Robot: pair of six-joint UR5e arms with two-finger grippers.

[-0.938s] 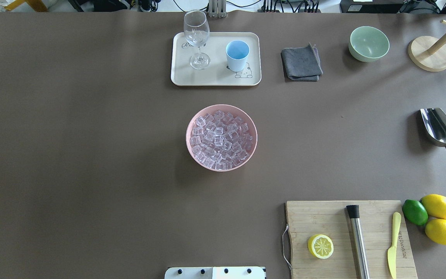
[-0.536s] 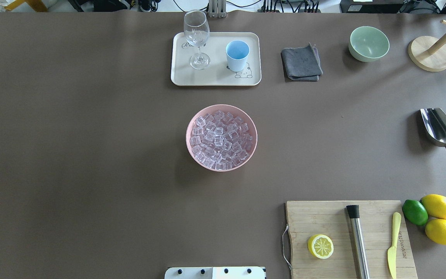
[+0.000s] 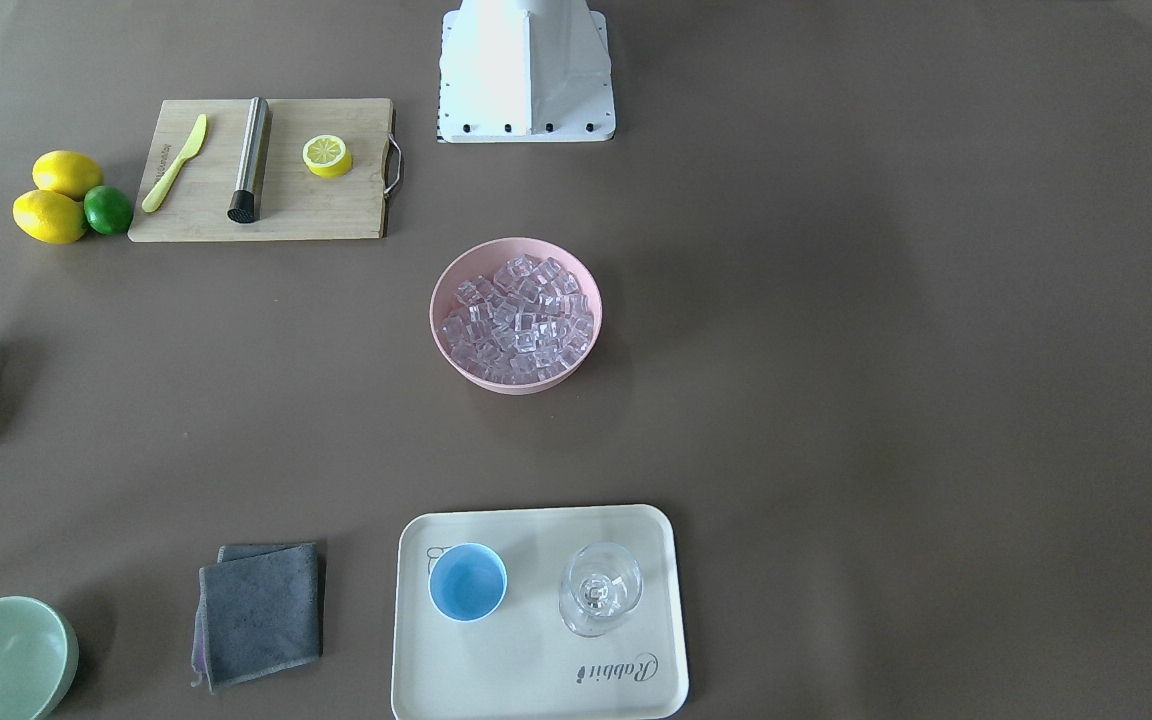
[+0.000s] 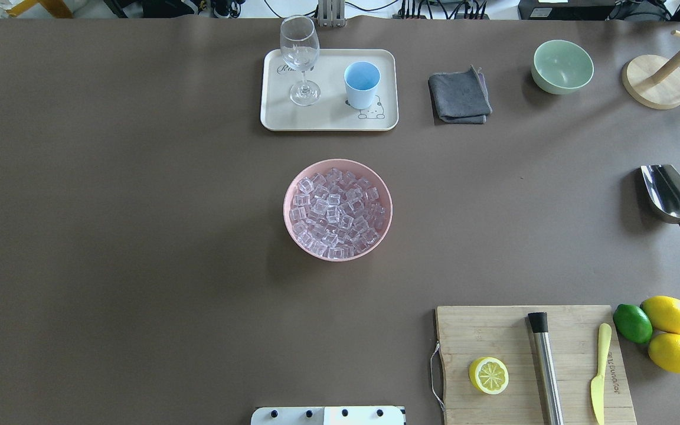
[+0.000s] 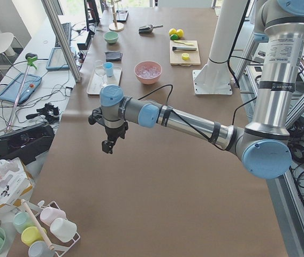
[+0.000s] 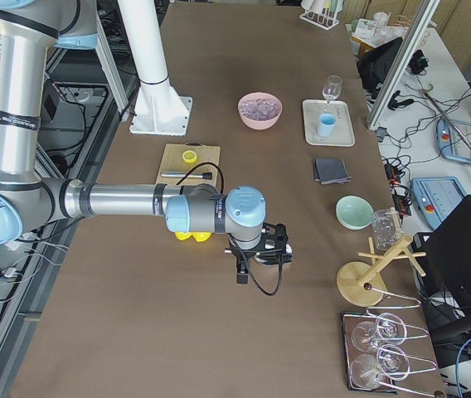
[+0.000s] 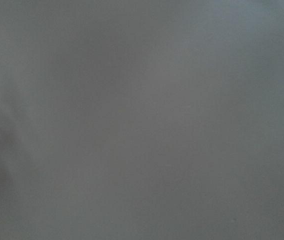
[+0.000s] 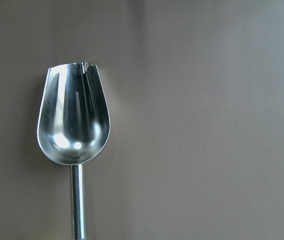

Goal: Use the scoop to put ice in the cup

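The steel scoop [image 4: 670, 195] lies empty on the table at the far right, handle toward the robot; it shows in the left part of the right wrist view [image 8: 74, 120], where no fingers show. The ice [image 4: 337, 212] is heaped in a pink bowl [image 4: 337, 161] at the table's middle. The light-blue cup [image 4: 362, 82] stands empty on a cream tray [image 4: 328, 121] behind the bowl. My right gripper [image 6: 240, 274] hangs above the table's right end. My left gripper [image 5: 108, 145] hangs over bare table at the left end. Both are open.
A stemmed glass [image 4: 300, 53] stands on the tray beside the cup. A grey cloth [image 4: 459, 95], a pale green bowl [image 4: 562, 66] and a wooden stand [image 4: 656, 82] sit at the back right. A cutting board [image 4: 529, 366] with lemon half, steel cylinder and knife lies front right, with lemons [image 4: 669, 314] beside it.
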